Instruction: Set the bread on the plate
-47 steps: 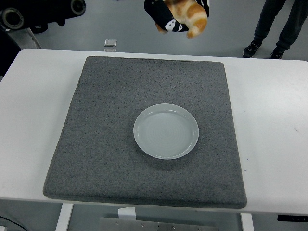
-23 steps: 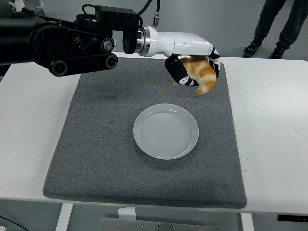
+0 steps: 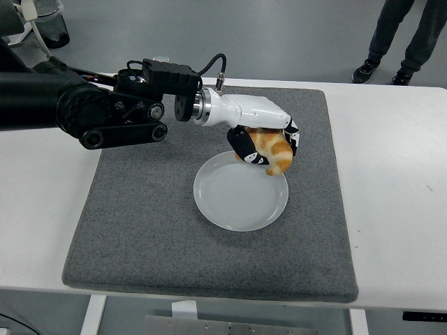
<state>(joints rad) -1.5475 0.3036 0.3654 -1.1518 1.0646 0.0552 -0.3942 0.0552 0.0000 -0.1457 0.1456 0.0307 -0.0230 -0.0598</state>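
Observation:
My left hand reaches in from the left with its fingers curled around a golden-brown piece of bread. The bread hangs just over the far right rim of the round white plate, which lies near the middle of the grey mat. I cannot tell whether the bread touches the plate. The plate's surface is bare. My right arm does not show.
The grey mat covers most of the white table. A person's legs and dark shoes stand beyond the table's far right edge. A dark container sits on the floor at the top left.
My left arm has come down and toward me with the bread, from high beyond the mat's far edge to just over the plate's far rim.

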